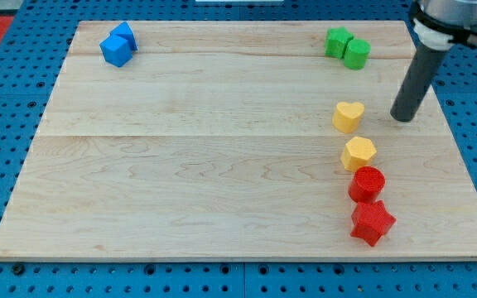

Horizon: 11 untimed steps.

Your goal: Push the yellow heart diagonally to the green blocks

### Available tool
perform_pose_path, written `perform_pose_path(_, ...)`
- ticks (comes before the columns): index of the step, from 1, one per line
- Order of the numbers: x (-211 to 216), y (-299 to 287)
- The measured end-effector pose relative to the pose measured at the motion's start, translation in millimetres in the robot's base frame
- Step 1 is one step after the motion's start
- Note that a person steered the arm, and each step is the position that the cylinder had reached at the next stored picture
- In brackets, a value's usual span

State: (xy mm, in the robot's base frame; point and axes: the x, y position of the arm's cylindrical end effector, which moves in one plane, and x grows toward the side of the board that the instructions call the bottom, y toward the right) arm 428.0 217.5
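Worktop point(222, 165) carries everything. Our rod has no fingers, so nothing opens or holds; our tip point(402, 118) touches no block. Green blocks point(347, 47) sit at the view's top. Yellow heart point(348, 116) lies below them, just to the view's left of our tip, apart from it.

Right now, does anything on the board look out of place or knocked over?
Nothing stands out. All blocks sit flat on the wooden board, none tipped or damaged. My tip rests just to the view's right of the yellow heart, below the green blocks.
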Motion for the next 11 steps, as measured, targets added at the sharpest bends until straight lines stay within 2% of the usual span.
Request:
perform_pose_path(1, -7.0, -74.4)
perform_pose_path(2, -32.3, -166.7)
perform_pose_path(3, -56.4, -188.5)
perform_pose_path(5, -57.4, -183.7)
perform_pose_path(7, -96.8, -191.6)
perform_pose_path(8, -100.6, -198.1)
perform_pose_path(9, -50.4, -226.3)
perform_pose_path(10, -32.8, -219.6)
perform_pose_path(11, -32.8, -173.4)
